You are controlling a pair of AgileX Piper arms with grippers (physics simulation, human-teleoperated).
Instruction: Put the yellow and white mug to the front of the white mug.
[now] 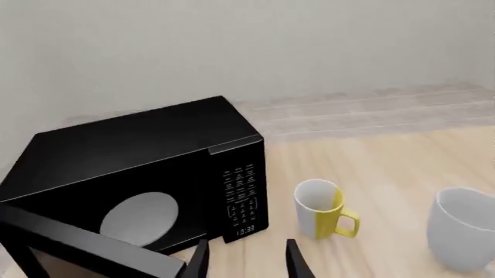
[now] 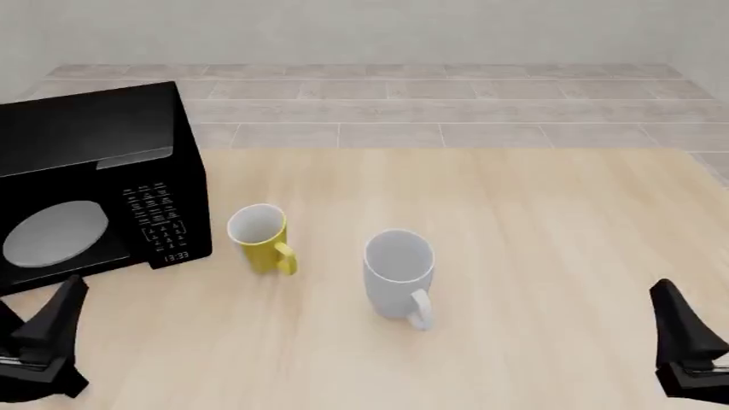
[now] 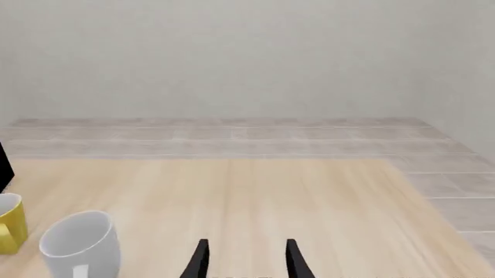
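A pale wooden counter fills the front view, with a tiled floor and plain wall beyond it. At the upper left of that frame stands one black microwave, its door swung open; the keypad shows small white lettering too fine to read, and below it a clock display reading 13:33.

Two mugs stand upright on the counter, near each other but apart. The yellow and white mug is left of centre, just beside the microwave's keypad, its yellow handle pointing toward the lower right of the frame. The white mug is larger, at centre and slightly lower in the frame, handle facing the bottom edge. Neither carries any writing.

The left gripper shows at the bottom edge of its wrist view, its two dark fingers apart, holding and touching nothing. The right gripper likewise has its two fingers parted over bare wood, holding nothing. In the front view the two arms sit in the lower left and lower right corners, well apart from both mugs.
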